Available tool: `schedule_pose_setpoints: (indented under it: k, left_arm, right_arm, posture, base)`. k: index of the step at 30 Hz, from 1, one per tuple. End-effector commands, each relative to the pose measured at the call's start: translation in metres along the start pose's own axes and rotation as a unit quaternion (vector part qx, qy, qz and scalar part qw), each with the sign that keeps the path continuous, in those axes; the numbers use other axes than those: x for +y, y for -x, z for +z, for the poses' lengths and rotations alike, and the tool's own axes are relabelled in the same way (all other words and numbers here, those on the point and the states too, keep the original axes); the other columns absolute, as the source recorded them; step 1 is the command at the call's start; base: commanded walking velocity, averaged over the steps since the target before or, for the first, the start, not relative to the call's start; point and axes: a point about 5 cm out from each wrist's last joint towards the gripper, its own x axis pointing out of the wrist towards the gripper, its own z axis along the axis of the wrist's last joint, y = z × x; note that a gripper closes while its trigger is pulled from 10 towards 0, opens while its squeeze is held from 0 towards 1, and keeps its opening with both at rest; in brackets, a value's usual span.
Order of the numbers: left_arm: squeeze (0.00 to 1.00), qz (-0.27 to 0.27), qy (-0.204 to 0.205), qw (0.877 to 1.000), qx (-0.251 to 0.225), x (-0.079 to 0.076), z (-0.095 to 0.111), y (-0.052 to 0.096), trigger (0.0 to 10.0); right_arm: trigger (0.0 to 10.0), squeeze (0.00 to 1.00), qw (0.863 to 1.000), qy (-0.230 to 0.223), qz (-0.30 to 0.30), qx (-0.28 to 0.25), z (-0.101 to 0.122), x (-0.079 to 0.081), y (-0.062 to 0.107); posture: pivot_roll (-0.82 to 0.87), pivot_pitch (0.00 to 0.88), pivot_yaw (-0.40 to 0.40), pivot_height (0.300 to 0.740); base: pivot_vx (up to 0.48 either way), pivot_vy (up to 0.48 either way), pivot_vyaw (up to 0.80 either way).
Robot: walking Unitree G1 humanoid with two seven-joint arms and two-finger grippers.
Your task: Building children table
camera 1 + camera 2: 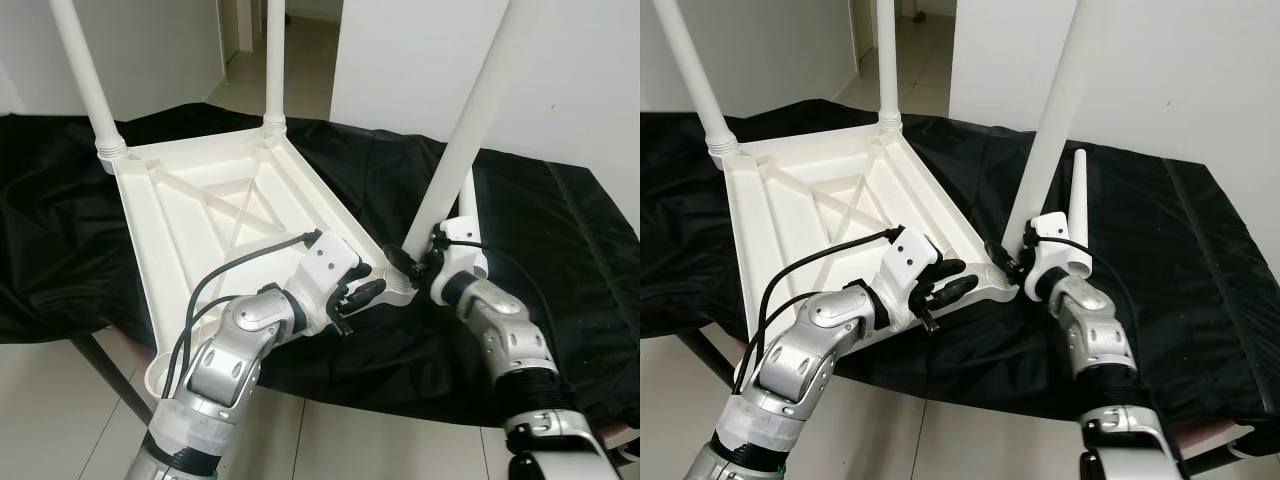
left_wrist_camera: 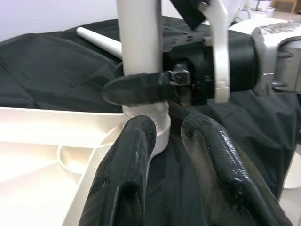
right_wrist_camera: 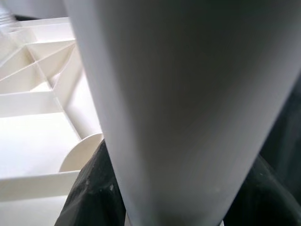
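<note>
Tabletop [image 1: 200,225] (upside down) on black cloth [image 1: 560,230], loose leg [image 1: 1077,215] beside it.

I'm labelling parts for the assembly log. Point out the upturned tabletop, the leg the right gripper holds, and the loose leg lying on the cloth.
tabletop [image 1: 190,215], left eye view, ribbed underside.
held leg [image 1: 470,125], left eye view, mid shaft.
loose leg [image 1: 1078,205], right eye view, tapered shaft.

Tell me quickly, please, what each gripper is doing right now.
Left gripper: open, empty, at the tabletop corner beside the leg socket.
Right gripper: shut on the table leg near its base.
</note>
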Motion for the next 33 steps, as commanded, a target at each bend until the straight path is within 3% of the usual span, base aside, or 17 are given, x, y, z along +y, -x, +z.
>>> schedule_pose_setpoints:
  k: [1, 4, 5, 6, 7, 8, 9, 13, 21, 22, 23, 33]
  left_arm:
    - [0.00, 0.024, 0.001, 1.000, 0.004, 0.000, -0.001, 0.000, 10.0]
    - [0.00, 0.024, 0.001, 1.000, 0.004, 0.000, -0.001, 0.000, 10.0]
    - [0.00, 0.023, 0.002, 1.000, 0.005, -0.001, -0.002, 0.001, 10.0]
    - [0.00, 0.023, 0.002, 1.000, 0.005, -0.001, -0.002, 0.001, 10.0]
    - [0.00, 0.023, 0.003, 1.000, 0.005, -0.001, -0.002, 0.001, 10.0]
    - [0.00, 0.023, 0.003, 1.000, 0.005, -0.001, -0.002, 0.001, 10.0]
    - [0.00, 0.026, 0.006, 1.000, 0.005, -0.001, -0.003, 0.002, 10.0]
    - [0.00, 0.027, 0.011, 1.000, 0.004, -0.002, -0.003, 0.002, 10.0]
    - [0.00, 0.027, 0.012, 1.000, 0.007, -0.003, -0.005, 0.003, 10.0]
    - [0.00, 0.035, 0.034, 0.999, -0.004, -0.001, -0.002, 0.003, 10.0]
    - [0.00, 0.040, 0.040, 0.998, -0.009, 0.001, 0.000, 0.004, 10.0]
    - [0.00, 0.053, 0.036, 0.998, -0.011, 0.008, 0.001, 0.007, 10.0]
  right_arm:
    - [10.0, 0.00, 0.998, -0.031, -0.056, 0.028, -0.015, 0.000, 0.004]
    - [10.0, 0.00, 0.996, -0.037, -0.073, 0.029, -0.016, 0.004, 0.004]
    - [10.0, 0.00, 0.992, -0.024, -0.124, 0.029, -0.018, 0.009, 0.005]
    - [10.0, 0.00, 0.992, -0.024, -0.124, 0.029, -0.018, 0.009, 0.005]
    - [10.0, 0.00, 0.983, -0.028, -0.181, 0.018, -0.019, 0.016, 0.005]
    - [10.0, 0.00, 0.983, -0.028, -0.181, 0.018, -0.019, 0.016, 0.005]
    - [10.0, 0.00, 0.964, -0.062, -0.259, -0.009, -0.019, 0.031, 0.005]
    - [10.0, 0.00, 0.964, -0.077, -0.253, -0.030, -0.013, 0.040, 0.004]
    - [10.0, 0.00, 0.966, -0.067, -0.246, -0.033, -0.009, 0.035, 0.009]
    - [10.0, 0.92, 0.970, -0.061, -0.234, -0.037, -0.008, 0.034, 0.012]
    - [10.0, 1.00, 0.970, -0.067, -0.229, -0.043, -0.007, 0.032, 0.013]
    - [10.0, 1.00, 0.967, -0.064, -0.232, -0.079, 0.001, 0.019, 0.021]
  posture:
    - [-0.01, 0.000, -0.074, 0.740]
    - [-0.01, 0.000, -0.074, 0.740]
    - [-0.01, 0.000, -0.082, 0.740]
    - [-0.01, 0.000, -0.082, 0.740]
    - [-0.01, 0.000, -0.084, 0.740]
    - [-0.01, 0.000, -0.084, 0.740]
    - [-0.01, 0.000, -0.085, 0.740]
    - [-0.01, 0.000, -0.086, 0.740]
    - [0.00, 0.000, -0.092, 0.740]
    - [0.00, 0.000, -0.092, 0.740]
    - [0.00, 0.000, -0.095, 0.740]
    - [0.00, 0.000, -0.101, 0.740]
  base:
    - [0.000, 0.000, 0.00]
    - [0.000, 0.000, 0.00]
    - [0.000, 0.000, 0.00]
    - [0.000, 0.000, 0.00]
    - [0.000, 0.000, 0.00]
    - [0.000, 0.000, 0.00]
    - [0.000, 0.000, 0.00]
    - [0.000, 0.000, 0.00]
    - [0.000, 0.000, 0.00]
    - [0.000, 0.000, 0.00]
    - [0.000, 0.000, 0.00]
    - [0.000, 0.000, 0.00]
